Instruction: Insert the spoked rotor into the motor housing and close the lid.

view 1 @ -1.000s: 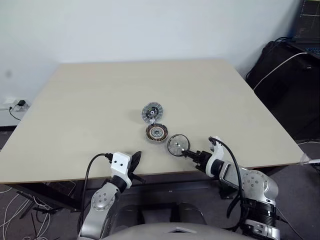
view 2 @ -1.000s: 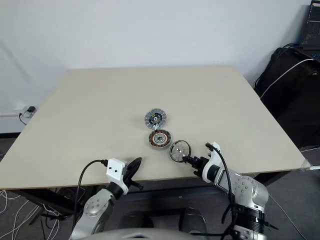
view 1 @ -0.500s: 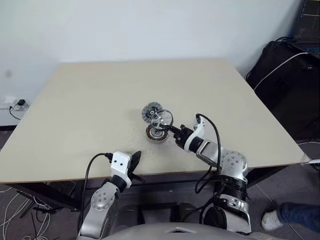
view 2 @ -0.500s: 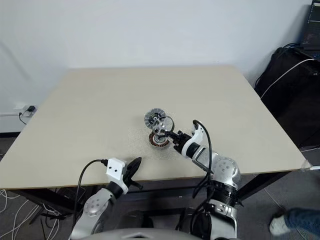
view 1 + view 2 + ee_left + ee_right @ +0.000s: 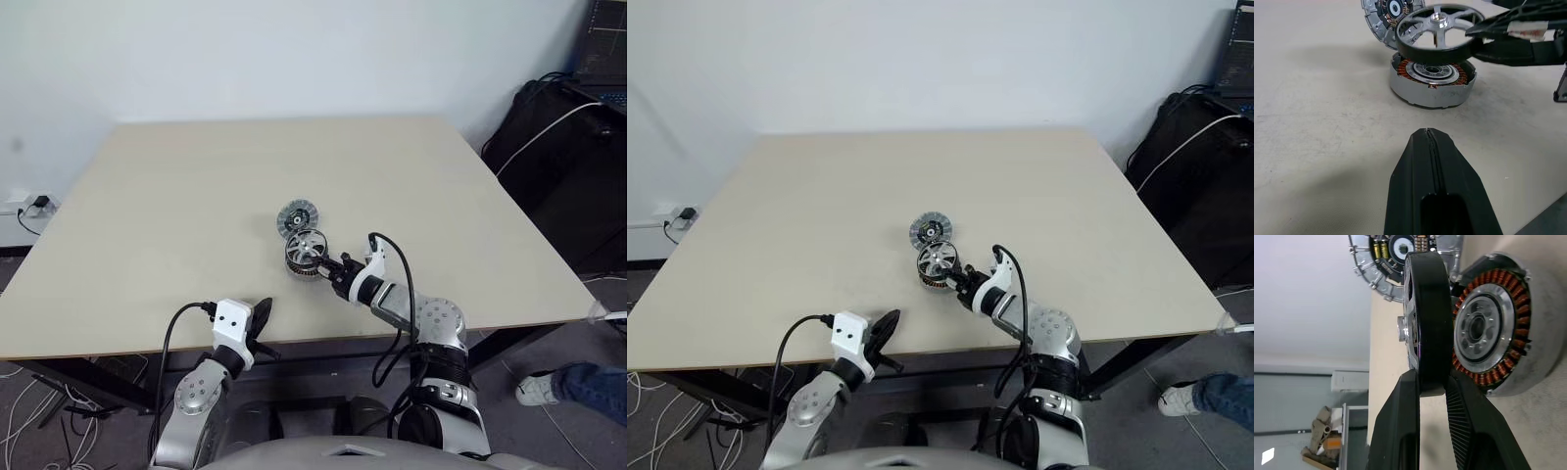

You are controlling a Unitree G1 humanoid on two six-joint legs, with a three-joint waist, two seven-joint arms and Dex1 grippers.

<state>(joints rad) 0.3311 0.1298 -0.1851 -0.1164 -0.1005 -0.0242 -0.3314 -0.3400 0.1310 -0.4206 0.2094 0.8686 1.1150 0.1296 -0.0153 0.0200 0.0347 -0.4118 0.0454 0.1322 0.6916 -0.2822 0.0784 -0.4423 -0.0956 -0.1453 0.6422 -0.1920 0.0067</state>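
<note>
The right tool (image 5: 1432, 382) pinched the rim of the spoked rotor (image 5: 1436, 28), holding it flat just above the motor housing (image 5: 1432, 83), apart from it. Beyond the rotor, the lid (image 5: 297, 217) lay on the bench (image 5: 176, 206). The left tool (image 5: 1434, 193), fingers shut and empty, hung near the bench's front edge.

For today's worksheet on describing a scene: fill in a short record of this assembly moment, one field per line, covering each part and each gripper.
spoked rotor: clamped by its rim, level just above the housing, not seated
motor housing: on the table, coils facing up
lid: on the table just beyond the housing
right gripper: shut on the rotor rim
left gripper: shut, empty, pointing toward the parts
</note>
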